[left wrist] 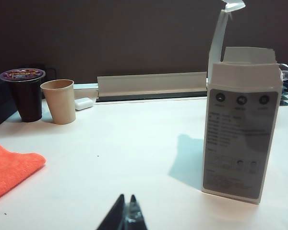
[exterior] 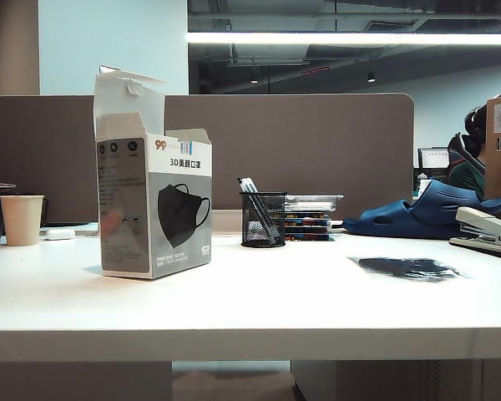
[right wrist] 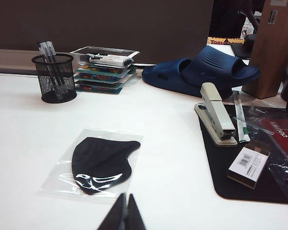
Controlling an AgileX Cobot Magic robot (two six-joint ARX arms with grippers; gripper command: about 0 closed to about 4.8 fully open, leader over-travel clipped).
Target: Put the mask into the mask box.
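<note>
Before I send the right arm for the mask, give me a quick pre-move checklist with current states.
1. Mask lies flat in its clear wrapping, uncovered: ok.
2. Mask box upright, top flaps open: ok.
3. Right gripper shut well away from the mask; must open first: not ok.
4. Left gripper shut, apart from the box: ok.
5. Stapler beside the mask, apart from it: ok.
6. Room inside the box: cannot tell.

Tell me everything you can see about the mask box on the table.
The mask box is a tall grey-and-white cardboard carton standing upright on the white table, left of the mesh pen holder. Its white top flaps are open, one sticking straight up. One face shows a printed black mask picture and "3D" text; a grey side carries icons and small print. Nothing touches it but the table.
</note>
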